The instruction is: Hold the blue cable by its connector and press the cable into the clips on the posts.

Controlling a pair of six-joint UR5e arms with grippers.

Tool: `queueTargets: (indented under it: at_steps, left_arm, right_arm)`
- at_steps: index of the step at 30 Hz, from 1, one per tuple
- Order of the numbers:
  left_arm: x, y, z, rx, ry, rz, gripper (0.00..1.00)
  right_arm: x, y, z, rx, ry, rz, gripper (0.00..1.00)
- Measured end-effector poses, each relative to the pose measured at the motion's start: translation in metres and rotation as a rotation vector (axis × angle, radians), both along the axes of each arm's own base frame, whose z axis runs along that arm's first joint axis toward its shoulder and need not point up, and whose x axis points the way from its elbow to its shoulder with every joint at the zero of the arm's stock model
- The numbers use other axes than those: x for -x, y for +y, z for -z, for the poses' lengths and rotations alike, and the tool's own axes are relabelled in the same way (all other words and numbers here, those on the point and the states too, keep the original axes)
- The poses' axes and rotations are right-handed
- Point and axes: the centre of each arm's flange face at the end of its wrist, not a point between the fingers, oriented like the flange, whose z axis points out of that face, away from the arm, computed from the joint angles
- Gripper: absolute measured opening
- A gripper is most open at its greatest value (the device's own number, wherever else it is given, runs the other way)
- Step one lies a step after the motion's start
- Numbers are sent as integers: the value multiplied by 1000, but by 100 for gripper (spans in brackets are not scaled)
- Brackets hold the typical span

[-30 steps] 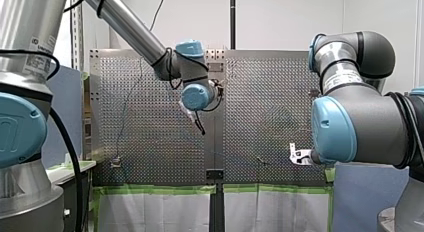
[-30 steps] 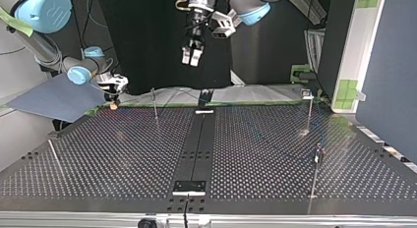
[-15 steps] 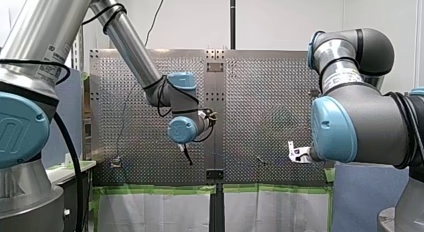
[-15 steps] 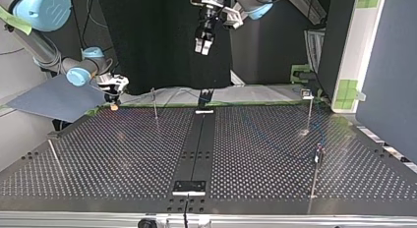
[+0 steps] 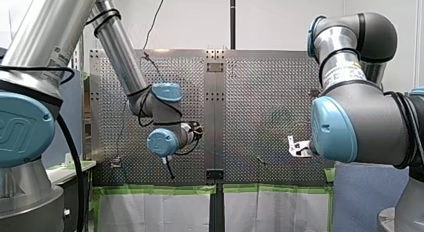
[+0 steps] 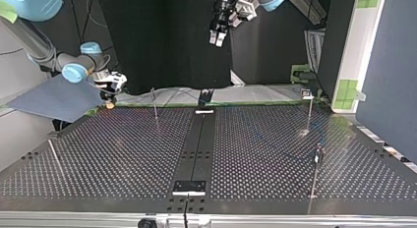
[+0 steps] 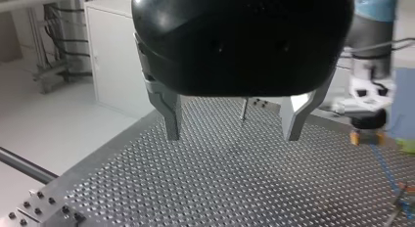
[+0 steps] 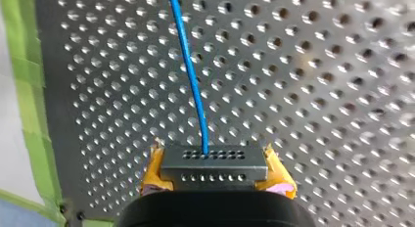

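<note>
"Why is your right gripper (image 8: 215,177) down at the table's edge?"

"That is where the connector (image 8: 214,162) is. My yellow pads (image 8: 152,175) are closed on its two ends. The blue cable (image 8: 192,75) leaves its face and runs out over the perforated table (image 8: 318,90), not far from the green tape (image 8: 29,90). Gripping the connector rather than the wire should let me steer the cable without kinking it."

"And the left gripper (image 7: 234,125)?"

"It hangs high above the table, metal fingers (image 7: 171,120) spread wide with nothing between them. I think it is held clear so it can come down and push the cable home."

"Into what?"

"The clips (image 6: 307,94) on the thin posts (image 6: 154,103). In the top view the posts stand well apart across the table. I can see the cable seated in a clip, so I judge the pressing already begun"
</note>
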Motion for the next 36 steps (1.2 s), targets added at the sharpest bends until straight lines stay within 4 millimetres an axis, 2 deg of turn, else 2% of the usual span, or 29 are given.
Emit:
queueTargets:
  at_steps: [13,21,27,36]
  left_arm:
    - [8,58,32,-161,83,-8,100]
    - [34,85,47,-193,150,4,100]
    - [41,91,51,-243,155,6,100]
    - [40,90,50,-263,147,5,100]
  right_arm:
    - [-4,35,-42,29,-10,3,0]
    - [-6,53,-74,88,-45,20,0]
    - [-12,56,-96,124,-45,15,0]
    - [-17,57,-100,132,-42,4,0]
